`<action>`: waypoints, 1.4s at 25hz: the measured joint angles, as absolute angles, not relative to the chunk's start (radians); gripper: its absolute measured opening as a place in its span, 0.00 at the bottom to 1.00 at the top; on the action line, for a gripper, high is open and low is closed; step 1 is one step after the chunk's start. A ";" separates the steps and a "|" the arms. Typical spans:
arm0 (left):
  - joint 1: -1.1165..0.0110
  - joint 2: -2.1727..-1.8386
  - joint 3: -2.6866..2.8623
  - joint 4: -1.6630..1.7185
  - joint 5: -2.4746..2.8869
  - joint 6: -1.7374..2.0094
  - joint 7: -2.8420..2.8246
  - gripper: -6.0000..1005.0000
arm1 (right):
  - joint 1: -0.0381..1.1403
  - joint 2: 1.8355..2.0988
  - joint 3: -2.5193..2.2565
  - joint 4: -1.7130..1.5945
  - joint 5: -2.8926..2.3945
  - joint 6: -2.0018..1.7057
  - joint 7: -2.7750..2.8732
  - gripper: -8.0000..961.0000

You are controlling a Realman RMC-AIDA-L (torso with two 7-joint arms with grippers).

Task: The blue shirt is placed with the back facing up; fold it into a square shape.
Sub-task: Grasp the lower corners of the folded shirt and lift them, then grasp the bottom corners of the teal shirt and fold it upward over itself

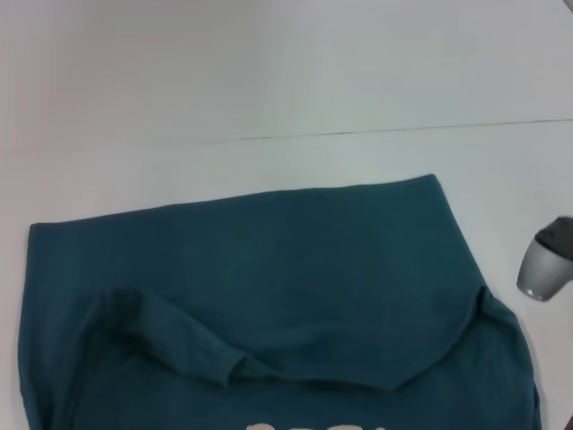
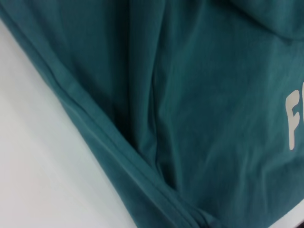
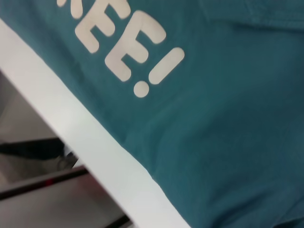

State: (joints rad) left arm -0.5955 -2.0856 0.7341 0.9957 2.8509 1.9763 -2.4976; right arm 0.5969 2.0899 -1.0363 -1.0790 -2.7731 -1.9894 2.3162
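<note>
**Shirt partly folded, my grippers out of sight**

The blue shirt (image 1: 295, 269) is lying across the near half of the white table (image 1: 269, 81), its long axis running left to right. A far layer is lying doubled toward me over the near part, one sleeve (image 1: 179, 340) is sitting tucked on top at the near left, and the white lettering (image 3: 123, 42) is showing along the near edge (so the printed front is facing up there, not the plain back).

I am seeing neither of my grippers: both wrist cameras are looking straight down at cloth, so I cannot tell how far either one is open or whether either is holding fabric. My left wrist is looking at the hem (image 2: 109, 142) by the shirt's left side, my right wrist at the lettering close to the table's near edge (image 3: 85, 137), so each arm is sitting over its own end of the shirt. I am judging the next fold to turn on those two ends.

A grey rounded part of my right arm is showing over the table just right of the shirt. Beyond the near edge, floor and dark framing are showing.
</note>
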 joint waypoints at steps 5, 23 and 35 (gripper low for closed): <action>-0.591 -2.087 0.716 0.996 2.851 2.003 -2.481 0.07 | 0.574 2.083 -1.040 -1.076 -2.712 -1.990 2.311 0.08; -0.639 -2.014 0.340 0.983 2.550 2.028 -2.438 0.07 | 0.649 1.886 -0.709 -1.012 -2.435 -1.968 2.294 0.08; -0.646 -2.007 0.323 0.938 2.407 1.691 -2.445 0.09 | 0.738 1.861 -0.657 -0.884 -2.441 -1.667 2.358 0.08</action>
